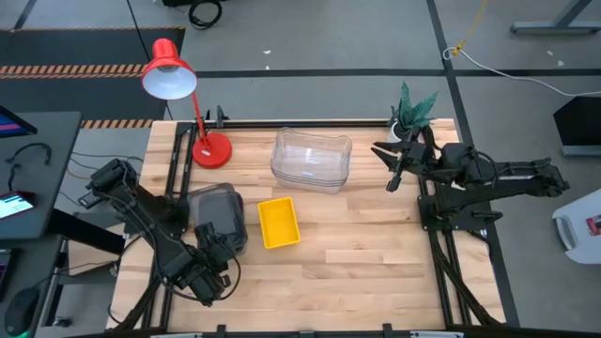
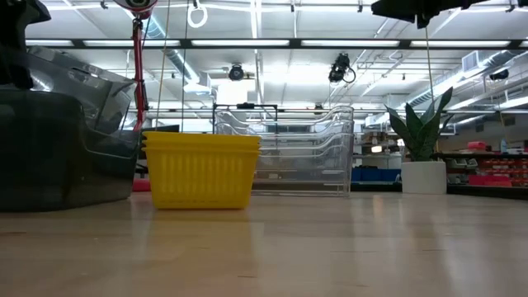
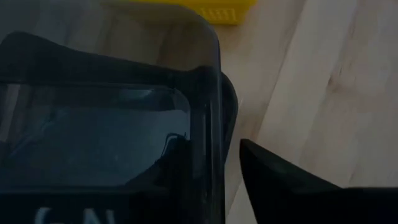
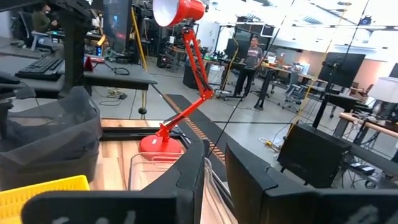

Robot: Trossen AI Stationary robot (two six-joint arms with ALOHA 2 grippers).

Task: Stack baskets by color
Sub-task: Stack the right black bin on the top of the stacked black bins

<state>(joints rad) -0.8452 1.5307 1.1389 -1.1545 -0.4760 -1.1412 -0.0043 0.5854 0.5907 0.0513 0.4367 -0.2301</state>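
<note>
grey baskets [image 1: 219, 214] left of yellow baskets [image 1: 278, 222]; clear baskets [image 1: 311, 160] behind, lamp [image 1: 192, 105] beside; plant [image 1: 413, 111] apparently far-right corner.

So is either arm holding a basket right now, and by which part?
Nothing is held. The left gripper straddles the dark grey stack's rim with jaws open; the right gripper is empty.

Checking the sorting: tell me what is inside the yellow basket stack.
From above, the yellow basket stack shows only its own yellow floor, nothing inside. Whatever lies between the nested baskets is covered.

I'm working in a robotics lab: desks with monitors [image 4: 348, 62], floor cables [image 1: 507, 66], strip-lit ceiling [image 2: 272, 41] and storage bins [image 2: 495, 175].
</note>
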